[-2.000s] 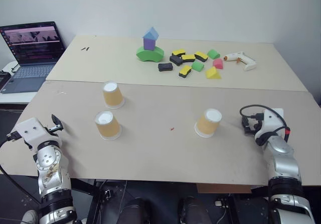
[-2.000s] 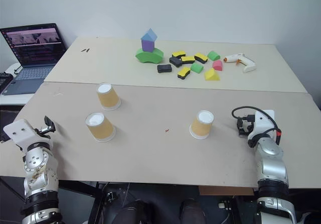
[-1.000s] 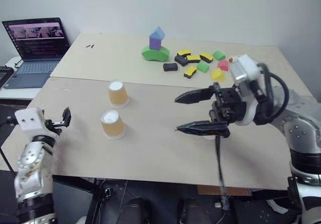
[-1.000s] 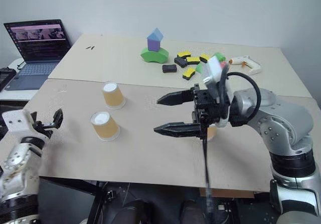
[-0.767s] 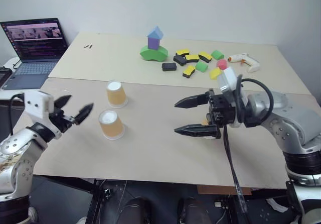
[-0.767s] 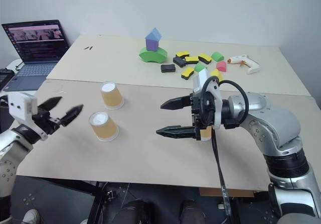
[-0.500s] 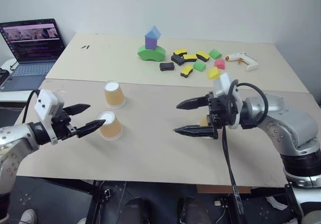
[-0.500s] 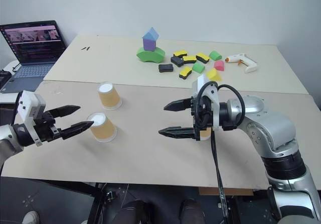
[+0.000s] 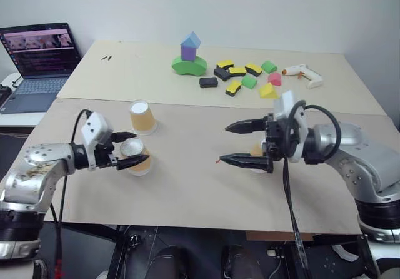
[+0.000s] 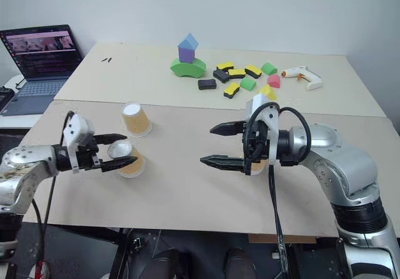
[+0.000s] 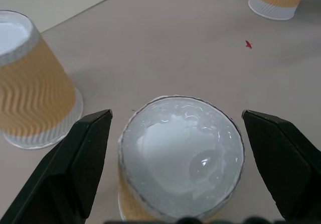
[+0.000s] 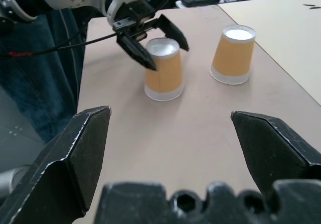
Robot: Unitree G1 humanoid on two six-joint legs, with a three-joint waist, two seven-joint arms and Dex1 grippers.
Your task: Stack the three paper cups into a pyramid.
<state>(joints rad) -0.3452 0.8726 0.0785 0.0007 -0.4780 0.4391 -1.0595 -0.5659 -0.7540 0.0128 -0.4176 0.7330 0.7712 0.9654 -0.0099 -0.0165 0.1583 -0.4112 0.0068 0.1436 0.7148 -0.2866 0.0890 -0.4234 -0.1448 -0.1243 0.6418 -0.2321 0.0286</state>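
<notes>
We see a plain white wall point(image 9: 262, 4) behind two beige surfaces point(image 9: 187, 191) set edge to edge, evenly lit.

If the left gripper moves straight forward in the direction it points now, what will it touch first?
Most likely the near cup: it sits upside down between the open fingers of the left gripper, directly ahead, apparently not yet touched.

A pale beige surface point(image 9: 187, 191) made of two boards, one nearer and one farther, carries everything. On the near board stand three paper cups upside down: one point(image 9: 142, 117) by the seam, another point(image 9: 135, 156) just in front of it, a third point(image 10: 255, 164) well apart to the right. The far board bears a block tower point(image 9: 189, 57), scattered foam blocks point(image 9: 240, 79) and a white glue gun point(image 9: 301, 75). A laptop point(image 9: 39, 63) sits on a separate stand at the left.
</notes>
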